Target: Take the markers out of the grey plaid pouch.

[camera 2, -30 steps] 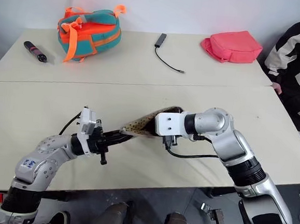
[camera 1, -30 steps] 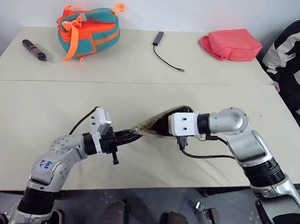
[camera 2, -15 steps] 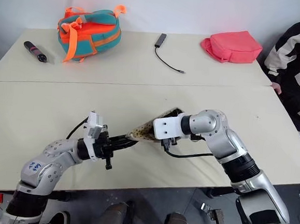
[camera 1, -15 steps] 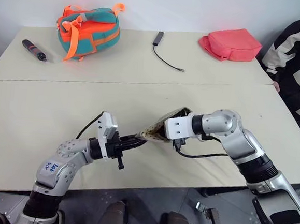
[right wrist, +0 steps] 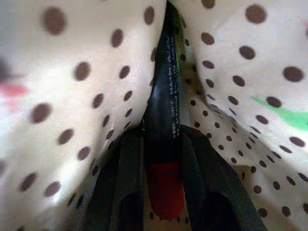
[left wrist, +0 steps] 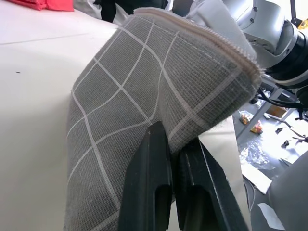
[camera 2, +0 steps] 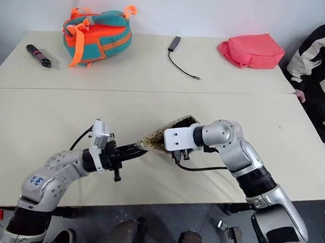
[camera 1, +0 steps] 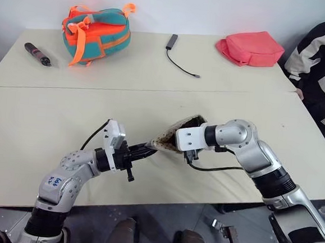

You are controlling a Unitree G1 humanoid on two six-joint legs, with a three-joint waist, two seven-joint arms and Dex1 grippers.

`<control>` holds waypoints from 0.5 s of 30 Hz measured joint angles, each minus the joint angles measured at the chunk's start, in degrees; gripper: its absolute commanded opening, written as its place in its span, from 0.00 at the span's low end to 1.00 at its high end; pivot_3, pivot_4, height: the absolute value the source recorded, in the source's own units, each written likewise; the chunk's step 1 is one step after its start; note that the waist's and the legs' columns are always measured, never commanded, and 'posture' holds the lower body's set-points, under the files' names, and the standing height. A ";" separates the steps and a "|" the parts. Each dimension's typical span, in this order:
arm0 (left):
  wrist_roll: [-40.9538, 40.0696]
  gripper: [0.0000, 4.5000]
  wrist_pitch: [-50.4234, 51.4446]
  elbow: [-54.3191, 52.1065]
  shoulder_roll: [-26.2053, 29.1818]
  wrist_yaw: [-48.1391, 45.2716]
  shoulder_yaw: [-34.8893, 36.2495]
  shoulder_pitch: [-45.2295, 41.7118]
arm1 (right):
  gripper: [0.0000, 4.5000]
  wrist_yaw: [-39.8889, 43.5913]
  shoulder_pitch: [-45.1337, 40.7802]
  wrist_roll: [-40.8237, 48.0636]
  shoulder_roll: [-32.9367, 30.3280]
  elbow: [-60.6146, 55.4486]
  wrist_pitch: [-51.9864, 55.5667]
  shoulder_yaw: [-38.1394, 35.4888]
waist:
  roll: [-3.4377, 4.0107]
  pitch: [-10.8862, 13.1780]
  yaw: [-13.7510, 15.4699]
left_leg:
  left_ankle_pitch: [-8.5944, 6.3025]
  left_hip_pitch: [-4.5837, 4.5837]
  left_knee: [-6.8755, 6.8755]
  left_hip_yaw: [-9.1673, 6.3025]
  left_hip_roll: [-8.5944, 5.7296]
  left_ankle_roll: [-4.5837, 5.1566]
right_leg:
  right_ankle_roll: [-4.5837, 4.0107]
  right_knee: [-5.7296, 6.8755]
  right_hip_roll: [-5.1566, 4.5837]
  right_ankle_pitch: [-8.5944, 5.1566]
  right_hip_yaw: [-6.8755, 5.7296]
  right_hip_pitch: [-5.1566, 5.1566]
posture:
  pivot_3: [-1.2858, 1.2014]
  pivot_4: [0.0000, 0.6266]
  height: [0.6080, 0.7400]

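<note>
Pouch (camera 1: 175, 135), grey plaid, hangs mid-tabletop (camera 1: 32, 128) between the arms, its left end clamped in the left tool (camera 1: 147, 149), while the right tool (right wrist: 161, 185) (reaching in from the right) grips a black marker (right wrist: 165, 187) lying along its fingers.

The two eye views look forward and down from the head over the counter (camera 1: 49, 124), side by side, so both take in the same scene from the near edge to the far wall, slightly offset. The left wrist view sits very near the pouch (left wrist: 144, 91), looking along the left hand (left wrist: 174, 159) at its grey outer cloth, with the counter behind. The right wrist view looks along the right hand (right wrist: 161, 144) from inside the pouch, close against the dotted lining.
</note>
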 measured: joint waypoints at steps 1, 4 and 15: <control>0.24 0.00 -0.51 0.02 -0.04 0.15 0.00 0.06 | 0.15 0.25 0.27 0.32 -0.16 -0.79 0.81 -0.22 | 0.00 0.00 -0.03 | 0.00 0.00 0.00 0.00 0.00 0.00 | 0.00 0.00 0.00 0.00 0.00 0.00 | 0.52 0.24 1.00; 0.93 0.00 -2.22 0.02 0.04 0.20 0.04 0.06 | 0.15 0.65 0.51 1.51 -0.18 -2.41 3.45 -1.08 | 0.00 0.00 -0.08 | 0.00 0.00 0.00 0.00 0.00 0.00 | 0.00 0.00 0.00 0.00 -0.01 0.00 | 0.52 0.24 1.00; 2.80 0.00 -5.89 0.54 -0.50 1.26 0.31 0.45 | 0.15 1.68 0.54 3.85 -0.51 -3.82 6.38 -1.90 | 0.00 0.00 0.00 | 0.00 0.00 0.00 0.00 0.00 0.00 | 0.00 0.00 0.00 0.00 -0.01 0.00 | 0.52 0.24 1.00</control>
